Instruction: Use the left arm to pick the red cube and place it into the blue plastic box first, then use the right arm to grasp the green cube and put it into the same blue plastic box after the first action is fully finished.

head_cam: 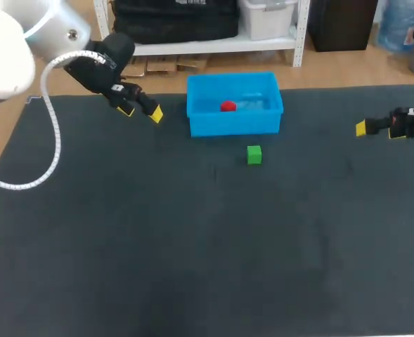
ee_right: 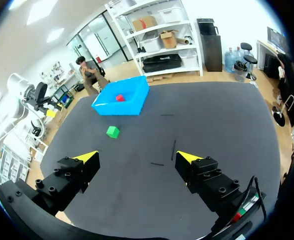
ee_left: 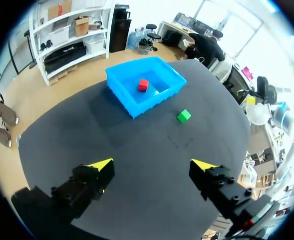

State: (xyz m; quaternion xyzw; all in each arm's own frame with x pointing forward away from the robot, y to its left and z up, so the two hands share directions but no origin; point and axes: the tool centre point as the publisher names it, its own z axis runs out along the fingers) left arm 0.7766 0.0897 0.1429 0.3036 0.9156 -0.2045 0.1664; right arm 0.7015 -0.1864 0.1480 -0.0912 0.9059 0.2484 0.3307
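Note:
The red cube lies inside the blue plastic box at the back middle of the table; it also shows in the box as a red cube ahead of my left gripper. The green cube sits on the dark mat just in front of the box. My left gripper hangs open and empty to the left of the box. At the far right edge, my right gripper is open and empty, with the green cube and the box well ahead of it.
The dark mat covers the whole table. A white cable loops from my left arm over the table's left side. Two thin dark marks lie on the mat ahead of my right gripper.

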